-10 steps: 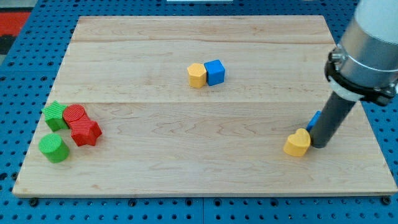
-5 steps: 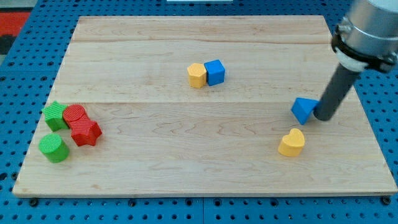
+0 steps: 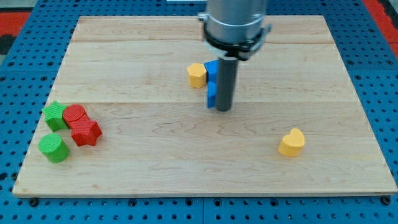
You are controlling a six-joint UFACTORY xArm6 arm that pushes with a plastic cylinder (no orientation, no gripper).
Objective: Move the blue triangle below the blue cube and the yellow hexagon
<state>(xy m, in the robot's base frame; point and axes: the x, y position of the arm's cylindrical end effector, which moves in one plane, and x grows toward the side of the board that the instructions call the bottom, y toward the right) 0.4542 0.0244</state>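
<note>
The yellow hexagon (image 3: pixel 197 74) and the blue cube (image 3: pixel 211 69) sit side by side at the board's upper middle; the rod hides much of the cube. The blue triangle (image 3: pixel 211 97) shows as a blue sliver just below the cube, mostly hidden behind the rod. My tip (image 3: pixel 224 109) rests on the board against the triangle's right side, just below the cube.
A yellow heart (image 3: pixel 291 142) lies at the lower right. At the left edge sit a green block (image 3: pixel 55 115), a red cylinder (image 3: pixel 75 114), a red star (image 3: pixel 85 131) and a green cylinder (image 3: pixel 54 148).
My tip has swept from the board's right side to the upper middle, pushing the blue triangle left to just below the blue cube. The yellow heart stayed at the lower right.
</note>
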